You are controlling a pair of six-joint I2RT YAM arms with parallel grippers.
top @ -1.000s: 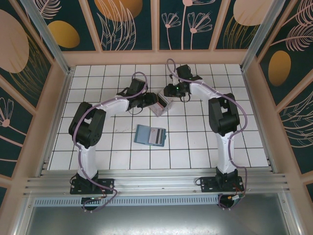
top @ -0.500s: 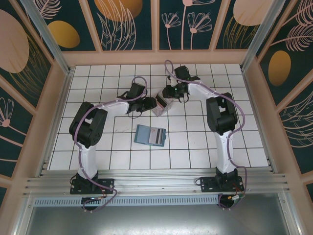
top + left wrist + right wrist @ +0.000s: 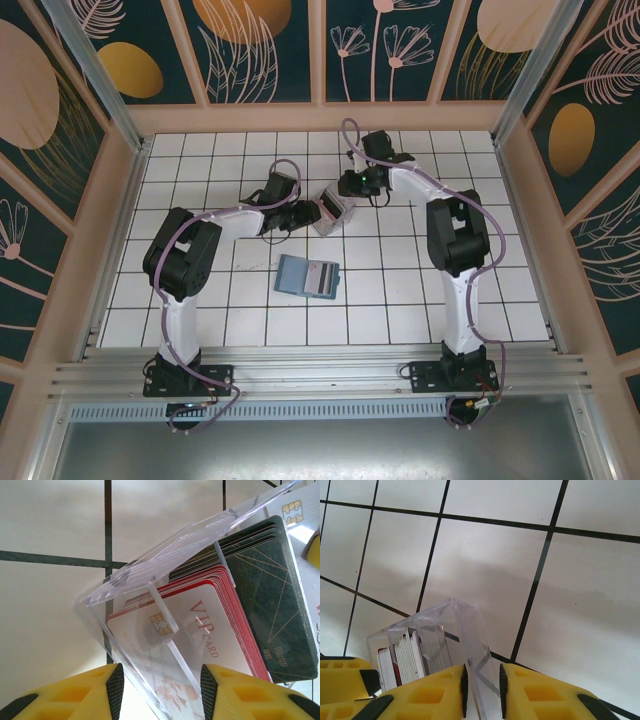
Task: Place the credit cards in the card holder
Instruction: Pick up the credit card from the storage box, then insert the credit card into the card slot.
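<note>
In the top view the card holder (image 3: pixel 293 274) lies flat and open on the white tiled table (image 3: pixel 400 290), a little below the centre of the frame, with 1 pale striped credit card (image 3: pixel 322 279) resting on its right half. The other credit cards (image 3: pixel 200 630) stand packed on edge inside a clear plastic box (image 3: pixel 333 212), which sits tilted just above the centre of the frame, between the 2 arms and apart from the card holder. The left claw (image 3: pixel 303 212) reaches the box from the left. In the left wrist view this claw (image 3: pixel 162 690) is about half wide, with a black pad (image 3: pixel 115 690) at the lower left and another at the lower middle, and the near end of the clear plastic box (image 3: pixel 165 555) is between them, not gripped. Behind the clear wall sits a stack of pale, red-edged cards printed "VIP CARD", and a stack of dark green cards (image 3: pixel 265 595) sits to its right. The right claw (image 3: pixel 352 186) meets the box from the upper right. In the right wrist view that claw (image 3: pixel 483 690) is narrow, with a thin clear wall of the box (image 3: pixel 450 625) standing between its 2 pads at the bottom of the frame; I cannot tell whether they press on it. The card edges (image 3: pixel 407 655) show at the lower left.
</note>
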